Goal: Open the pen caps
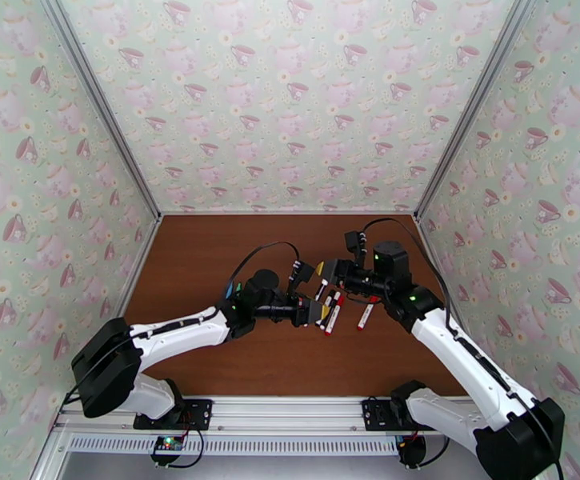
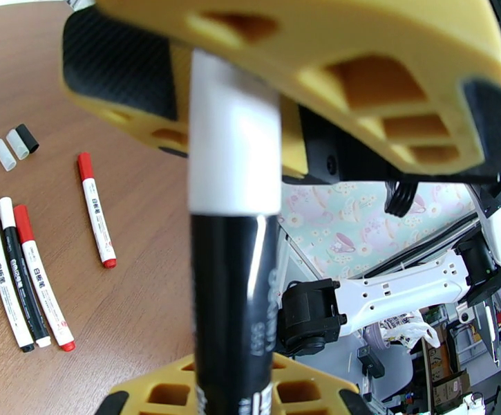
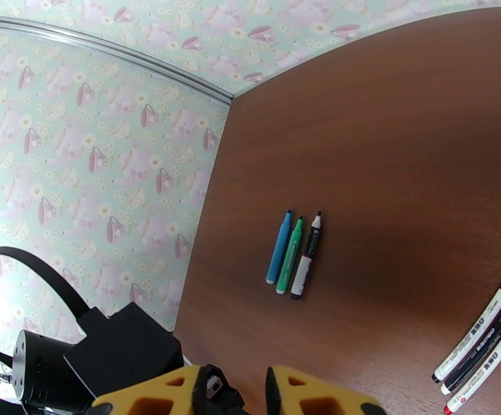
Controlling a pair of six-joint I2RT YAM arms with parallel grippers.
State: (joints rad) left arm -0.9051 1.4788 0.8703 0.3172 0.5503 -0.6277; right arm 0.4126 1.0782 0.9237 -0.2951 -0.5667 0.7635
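Left gripper (image 2: 233, 395), clenched on the black barrel of the held pen (image 2: 233, 299), carries it above the table (image 1: 210, 258) with the capped end pointing far. Right gripper (image 1: 325, 276) meets that end, its fingers standing on either side of the white cap (image 2: 235, 146); whether they bear on it yet cannot be told. The seam between cap and barrel lies in the open span between the two grippers.

Handling, as a judgement: the cap is a light, stiff, smooth plastic sleeve, probably kept on by a friction fit. It is best taken across its middle, clear of the seam, and drawn straight along the pen's axis with the barrel clamped close behind the seam. Glossy plastic may slip under the pads, and a cap that lets go suddenly may drop.

Count of pens: eight.
- One is held.
- Four lie capped just right of the left gripper:
  - a row of three pens (image 2: 22, 278), side by side, with black, white and red caps;
  - a lone red-capped pen (image 2: 97, 210), near the row on its right.
- Three uncapped pens (image 3: 290, 256), blue, green and black-and-white, lie together apart from the row, their tips apparently bare.

Count of loose caps (image 2: 17, 144): three, two pale and one black, touching in a short line near the row's capped ends.

Count of caps seated on pens: five, the held one included.
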